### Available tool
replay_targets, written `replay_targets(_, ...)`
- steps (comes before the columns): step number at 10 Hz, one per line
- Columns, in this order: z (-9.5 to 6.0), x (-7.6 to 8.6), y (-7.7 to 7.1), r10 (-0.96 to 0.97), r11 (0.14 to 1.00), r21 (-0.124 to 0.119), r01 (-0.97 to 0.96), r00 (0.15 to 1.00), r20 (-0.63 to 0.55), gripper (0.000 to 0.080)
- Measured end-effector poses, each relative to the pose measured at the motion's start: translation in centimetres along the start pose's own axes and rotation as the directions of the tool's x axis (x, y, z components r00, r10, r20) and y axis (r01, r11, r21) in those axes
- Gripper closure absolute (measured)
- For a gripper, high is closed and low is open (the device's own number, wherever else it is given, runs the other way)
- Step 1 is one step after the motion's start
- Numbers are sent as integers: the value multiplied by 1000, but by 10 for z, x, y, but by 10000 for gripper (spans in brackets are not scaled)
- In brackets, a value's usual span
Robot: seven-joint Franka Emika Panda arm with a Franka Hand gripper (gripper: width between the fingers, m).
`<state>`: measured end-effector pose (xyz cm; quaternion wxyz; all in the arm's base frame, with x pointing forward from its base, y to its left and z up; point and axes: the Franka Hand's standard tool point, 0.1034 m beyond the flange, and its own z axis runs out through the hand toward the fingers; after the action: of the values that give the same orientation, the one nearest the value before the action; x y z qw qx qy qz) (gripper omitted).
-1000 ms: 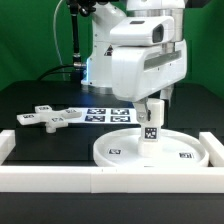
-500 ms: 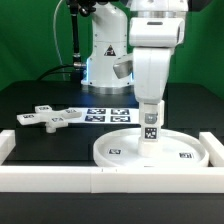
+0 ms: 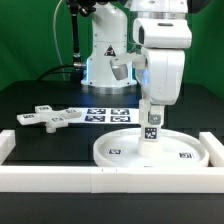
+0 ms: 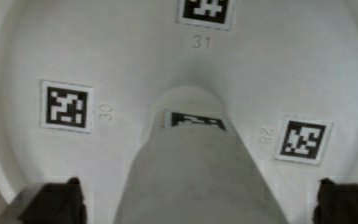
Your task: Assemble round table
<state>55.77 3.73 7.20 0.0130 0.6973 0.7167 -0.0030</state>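
The large round disc (image 3: 118, 155) lies flat on the table inside the border wall. The short cylindrical post (image 3: 151, 129) stands upright at its centre, with a tag on its side. My gripper (image 3: 151, 106) hangs straight over the post's upper end. In the wrist view the post (image 4: 197, 165) runs down between my two dark fingertips (image 4: 60, 203), with a gap on each side, so the gripper (image 4: 202, 206) is open around it. The disc's inner face with its tags (image 4: 87, 60) fills the rest of that view. The flat cross-shaped piece (image 3: 45, 118) lies at the exterior view's left.
The white border wall (image 3: 60, 178) runs along the front and up the right side (image 3: 212, 143). The marker board (image 3: 108, 113) lies flat behind the disc. The robot's base (image 3: 105, 60) stands at the back.
My wrist has turned about its vertical axis above the post. The post and disc have not moved.
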Motion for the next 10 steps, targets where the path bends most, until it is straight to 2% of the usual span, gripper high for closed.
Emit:
replay_targets(3, 1, -1, 0, -50, 999, 1, 50, 999, 2, 174)
replay_targets(4, 1, -1, 0, -50, 999, 1, 50, 999, 2, 344)
replay_targets(5, 1, -1, 0, -49, 999, 1, 49, 999, 2, 393)
replay_targets(7, 1, -1, 0, -26, 1000, 1, 26, 1000, 1, 393)
replay_targets(9, 1, 0, 0, 200, 980, -1, -200, 980, -2, 393)
replay_targets(10, 1, 2, -1, 338, 941, 1, -338, 941, -1, 393)
